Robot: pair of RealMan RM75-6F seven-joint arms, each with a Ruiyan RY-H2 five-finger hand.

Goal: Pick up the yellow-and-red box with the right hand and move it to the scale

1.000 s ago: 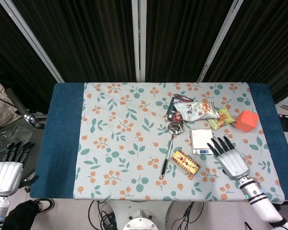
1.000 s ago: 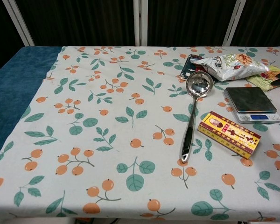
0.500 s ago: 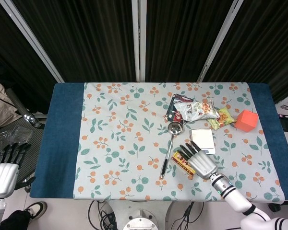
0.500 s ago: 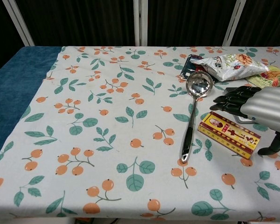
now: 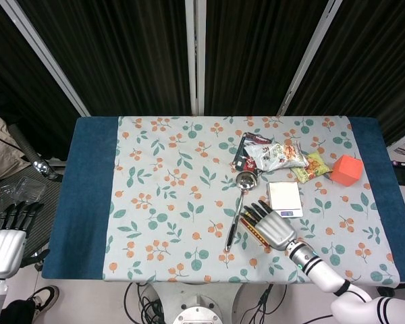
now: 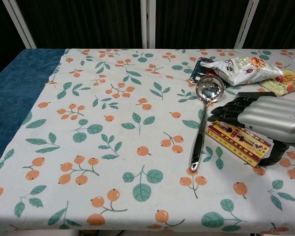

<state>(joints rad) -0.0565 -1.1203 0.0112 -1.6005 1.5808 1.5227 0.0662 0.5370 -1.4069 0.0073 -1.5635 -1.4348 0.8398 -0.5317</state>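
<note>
The yellow-and-red box (image 6: 236, 141) lies flat on the floral cloth, right of the ladle. My right hand (image 6: 265, 119) hangs just over it, fingers stretched past the far edge and the thumb (image 6: 274, 156) down at the near right edge; I cannot see a closed grip. In the head view the right hand (image 5: 273, 227) covers most of the box (image 5: 250, 228). The small silver scale (image 5: 285, 198) stands just beyond the hand. My left hand (image 5: 5, 246) hangs off the table's left side, fingers apart and holding nothing.
A steel ladle (image 6: 204, 123) lies left of the box, bowl toward the back. Snack bags (image 5: 273, 154) and a green-yellow packet (image 5: 310, 167) lie behind the scale. An orange block (image 5: 346, 169) stands at the far right.
My right hand has swung left from beside the scale to over the box and dropped lower onto it. The box has stayed in place. The left hand has barely shifted.
</note>
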